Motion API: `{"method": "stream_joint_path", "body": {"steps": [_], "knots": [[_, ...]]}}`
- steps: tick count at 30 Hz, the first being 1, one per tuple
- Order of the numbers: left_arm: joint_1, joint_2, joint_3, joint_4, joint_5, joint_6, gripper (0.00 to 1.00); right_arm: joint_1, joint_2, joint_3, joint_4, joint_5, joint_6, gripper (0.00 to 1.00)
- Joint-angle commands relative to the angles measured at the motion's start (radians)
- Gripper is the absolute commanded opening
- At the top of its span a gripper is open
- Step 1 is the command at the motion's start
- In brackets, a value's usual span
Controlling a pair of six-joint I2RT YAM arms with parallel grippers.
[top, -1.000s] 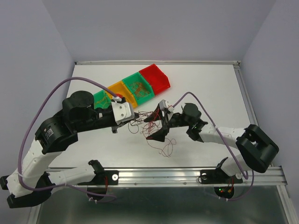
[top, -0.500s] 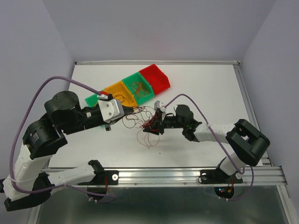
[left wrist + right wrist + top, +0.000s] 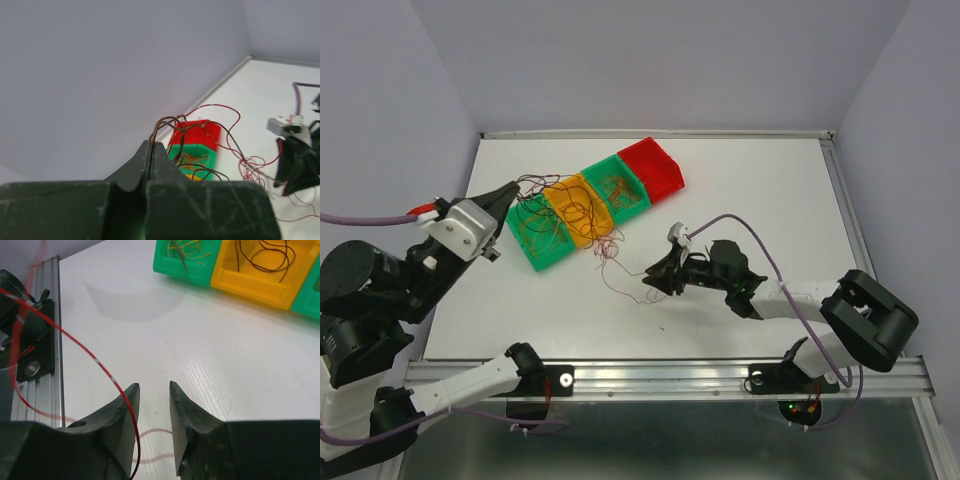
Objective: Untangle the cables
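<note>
1. Left arm (image 3: 365,300): bulky black joints, white links.
2. Right arm (image 3: 865,320): the same black and white.
3. A lilac cable (image 3: 757,243) runs along each arm.
4. Left gripper (image 3: 151,150): dark, matt, scratched fingers (image 3: 200,205).
5. Right gripper (image 3: 154,389): dark, with angular tips.
6. Small red and green lights (image 3: 798,408) glow at the right base.

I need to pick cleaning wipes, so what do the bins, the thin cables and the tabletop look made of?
The bins look like moulded plastic: glossy, evenly coloured, rounded rims. The cables seem plastic-insulated wire: thin, smooth, holding springy loops; their core is hidden. The tabletop looks like white laminate or coated board, slightly glossy with soft reflections; I can't tell which.
</note>
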Motion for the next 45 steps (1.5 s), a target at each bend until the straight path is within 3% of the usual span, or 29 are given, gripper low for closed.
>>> {"method": "stream_joint_path", "body": {"steps": [1, 2, 3, 7, 9, 13, 14, 15, 18, 19, 21, 24, 26, 28, 29, 30, 32, 39, 42, 45], "knots": [[0.002, -0.054, -0.006, 0.179, -0.192, 0.060, 0.00, 0.007, -0.089, -0.080, 0.024, 0.130, 0.017, 0.32], [0.002, -0.054, -0.005, 0.176, -0.188, 0.060, 0.00, 0.007, -0.106, -0.103, 0.026, 0.142, 0.021, 0.20], [0.002, -0.051, -0.003, 0.164, -0.188, 0.055, 0.00, 0.007, -0.143, -0.117, 0.026, 0.151, 0.032, 0.15], [0.002, -0.049, -0.008, 0.160, -0.207, 0.052, 0.00, 0.005, -0.247, -0.168, 0.009, 0.182, 0.061, 0.01], [0.002, -0.051, -0.003, 0.152, -0.190, 0.043, 0.00, 0.007, -0.295, -0.195, -0.008, 0.185, 0.069, 0.00], [0.002, -0.040, 0.008, 0.176, -0.299, 0.049, 0.00, 0.007, -0.489, -0.214, -0.116, 0.415, 0.141, 0.01], [0.002, -0.040, 0.003, 0.192, -0.338, 0.051, 0.00, 0.007, -0.523, -0.211, -0.200, 0.496, 0.162, 0.01], [0.002, -0.049, -0.008, 0.225, -0.400, 0.051, 0.00, 0.007, -0.565, -0.203, -0.253, 0.677, 0.214, 0.01], [0.002, -0.081, -0.025, 0.261, -0.460, 0.031, 0.00, 0.004, -0.740, -0.186, -0.462, 0.970, 0.370, 0.01], [0.002, -0.087, -0.026, 0.264, -0.471, 0.023, 0.00, 0.005, -0.790, -0.189, -0.506, 1.130, 0.391, 0.01], [0.002, -0.100, -0.025, 0.264, -0.498, 0.008, 0.00, 0.004, -0.957, -0.215, -0.604, 1.231, 0.421, 0.01], [0.002, -0.106, -0.029, 0.242, -0.448, -0.001, 0.00, 0.002, -1.068, -0.202, -0.724, 1.287, 0.405, 0.01], [0.002, -0.104, -0.031, 0.209, -0.405, -0.026, 0.00, 0.002, -1.087, -0.189, -0.752, 1.233, 0.360, 0.04], [0.002, -0.091, -0.026, 0.169, -0.327, -0.043, 0.00, 0.002, -1.052, -0.180, -0.741, 1.128, 0.325, 0.26], [0.002, -0.083, -0.025, 0.158, -0.308, -0.046, 0.00, 0.002, -1.029, -0.177, -0.727, 1.111, 0.314, 0.29], [0.002, -0.077, -0.028, 0.152, -0.304, -0.044, 0.00, 0.002, -1.010, -0.169, -0.715, 1.107, 0.307, 0.26], [0.002, -0.058, -0.034, 0.164, -0.358, -0.028, 0.00, 0.002, -0.981, -0.163, -0.716, 1.202, 0.340, 0.01], [0.002, -0.149, -0.140, 0.377, -0.737, 0.066, 0.00, 0.002, -1.212, -0.227, -0.854, 1.541, 0.513, 0.01], [0.002, -0.185, -0.179, 0.487, -0.835, 0.150, 0.00, 0.002, -1.336, -0.235, -0.975, 1.670, 0.601, 0.01], [0.002, -0.213, -0.196, 0.523, -0.847, 0.173, 0.00, 0.002, -1.412, -0.225, -1.115, 1.761, 0.703, 0.01]]}}
